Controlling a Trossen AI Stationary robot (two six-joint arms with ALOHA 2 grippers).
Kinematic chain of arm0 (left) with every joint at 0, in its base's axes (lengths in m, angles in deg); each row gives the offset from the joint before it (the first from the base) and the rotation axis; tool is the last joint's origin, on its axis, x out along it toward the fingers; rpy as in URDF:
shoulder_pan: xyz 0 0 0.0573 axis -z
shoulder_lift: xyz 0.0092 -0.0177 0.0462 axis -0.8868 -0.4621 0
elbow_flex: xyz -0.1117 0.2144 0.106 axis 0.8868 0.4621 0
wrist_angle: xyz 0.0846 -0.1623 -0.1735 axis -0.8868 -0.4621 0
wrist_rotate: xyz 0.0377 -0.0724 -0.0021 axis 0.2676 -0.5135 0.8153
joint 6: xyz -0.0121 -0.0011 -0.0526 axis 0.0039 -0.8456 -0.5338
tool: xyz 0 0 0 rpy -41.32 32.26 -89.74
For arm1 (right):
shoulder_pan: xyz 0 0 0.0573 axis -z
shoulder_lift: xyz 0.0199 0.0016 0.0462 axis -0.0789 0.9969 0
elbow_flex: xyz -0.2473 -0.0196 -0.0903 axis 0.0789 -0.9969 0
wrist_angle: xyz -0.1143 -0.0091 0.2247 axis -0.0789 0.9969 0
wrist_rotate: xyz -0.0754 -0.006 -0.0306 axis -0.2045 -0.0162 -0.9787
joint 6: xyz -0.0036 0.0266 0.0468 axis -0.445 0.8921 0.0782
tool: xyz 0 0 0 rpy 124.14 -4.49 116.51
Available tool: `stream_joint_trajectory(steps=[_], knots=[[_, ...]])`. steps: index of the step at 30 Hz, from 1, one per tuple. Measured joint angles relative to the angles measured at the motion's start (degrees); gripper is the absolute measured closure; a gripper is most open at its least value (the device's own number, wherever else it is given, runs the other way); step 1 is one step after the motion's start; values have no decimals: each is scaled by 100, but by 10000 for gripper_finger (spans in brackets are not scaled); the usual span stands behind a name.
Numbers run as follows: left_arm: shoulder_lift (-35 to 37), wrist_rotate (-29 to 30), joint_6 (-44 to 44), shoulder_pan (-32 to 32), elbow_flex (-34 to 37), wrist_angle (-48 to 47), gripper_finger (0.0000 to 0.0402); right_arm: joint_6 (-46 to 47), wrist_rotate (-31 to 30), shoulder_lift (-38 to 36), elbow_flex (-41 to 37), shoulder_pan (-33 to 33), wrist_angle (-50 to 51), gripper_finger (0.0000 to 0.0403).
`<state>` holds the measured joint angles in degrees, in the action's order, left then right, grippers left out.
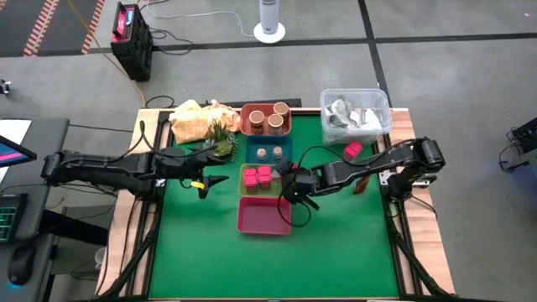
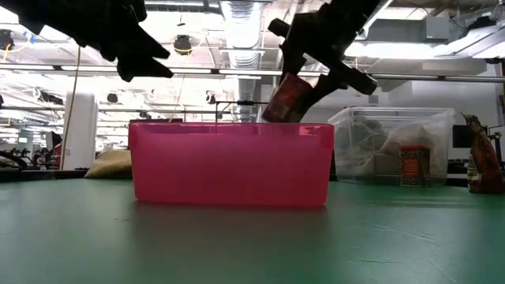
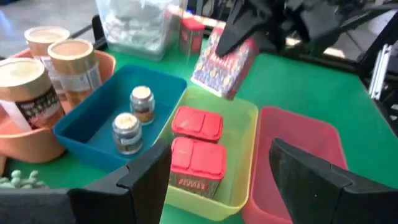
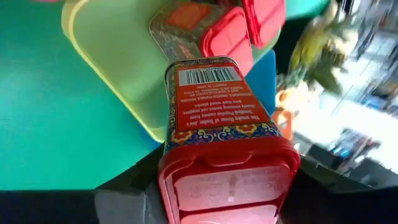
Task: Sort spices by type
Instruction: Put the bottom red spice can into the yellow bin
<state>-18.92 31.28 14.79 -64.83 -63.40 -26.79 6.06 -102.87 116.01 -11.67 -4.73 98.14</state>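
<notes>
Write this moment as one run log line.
right gripper: shut on red-lidded tin, above green tray | left gripper: open, waiting

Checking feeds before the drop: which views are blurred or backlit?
Right wrist view: the red-lidded rectangular spice tin is sharp, the background smeared. Low view: bright ceiling lights silhouette both arms above the translucent pink tray. Left wrist view: slightly soft. High view: evenly lit.
</notes>
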Motion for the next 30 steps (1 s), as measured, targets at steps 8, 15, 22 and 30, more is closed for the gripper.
stream_joint_trajectory(steps=[8,15,22,30], knots=[[229,-13,-15,2,0,-47,146,-1018,-82,276,15,-26,-48,162],[223,-12,-70,2,0,-103,146,-1284,-84,695,2,67,-14,162],[222,-13,-62,2,0,-319,146,-1102,-91,832,2,149,-120,155],[223,-11,0,2,0,-356,146,-736,-177,828,4,102,-134,77]])
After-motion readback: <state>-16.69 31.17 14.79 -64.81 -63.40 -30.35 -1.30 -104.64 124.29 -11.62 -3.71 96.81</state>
